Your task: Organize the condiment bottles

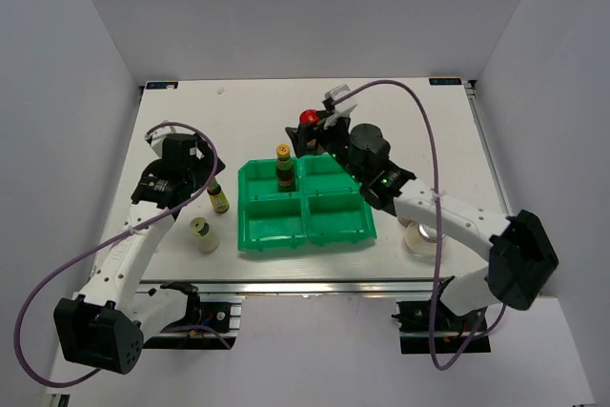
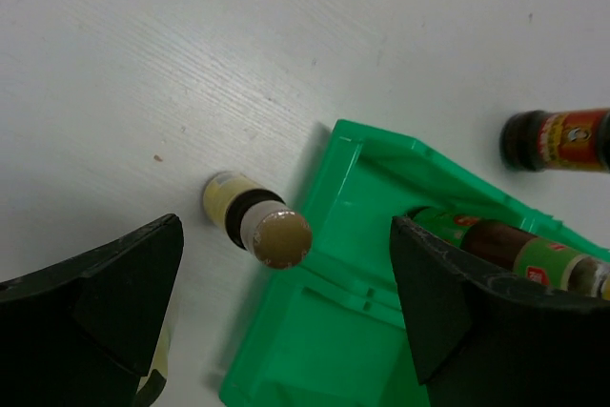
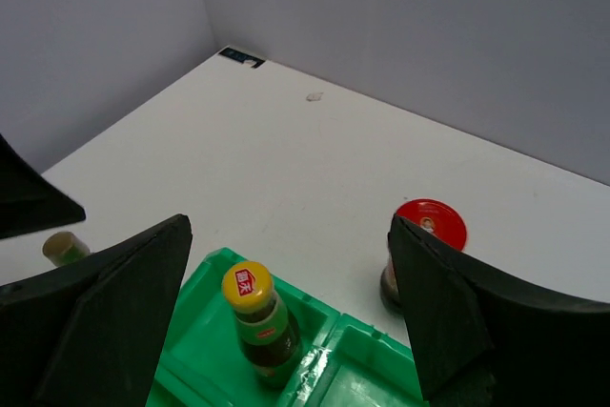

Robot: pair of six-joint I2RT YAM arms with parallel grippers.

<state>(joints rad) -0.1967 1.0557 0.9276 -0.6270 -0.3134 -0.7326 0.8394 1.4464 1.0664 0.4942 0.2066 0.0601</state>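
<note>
A green tray (image 1: 334,226) sits mid-table. A slim dark yellow-capped bottle (image 1: 284,167) stands in its far-left compartment and shows in the right wrist view (image 3: 257,316). A red-lidded dark jar (image 1: 309,121) stands just behind the tray. A second slim dark bottle (image 1: 218,197) stands left of the tray. A cream yellow-capped jar (image 1: 201,234) stands nearer. My left gripper (image 1: 200,167) is open and empty above the slim bottle (image 2: 272,231). My right gripper (image 1: 310,137) is open and empty over the tray's far edge, beside the red-lidded jar (image 3: 429,231).
A pale round jar (image 1: 419,238) sits right of the tray, partly hidden under my right forearm. The tray's other three compartments hold nothing. Grey walls close in the table on three sides. Cables loop above both arms.
</note>
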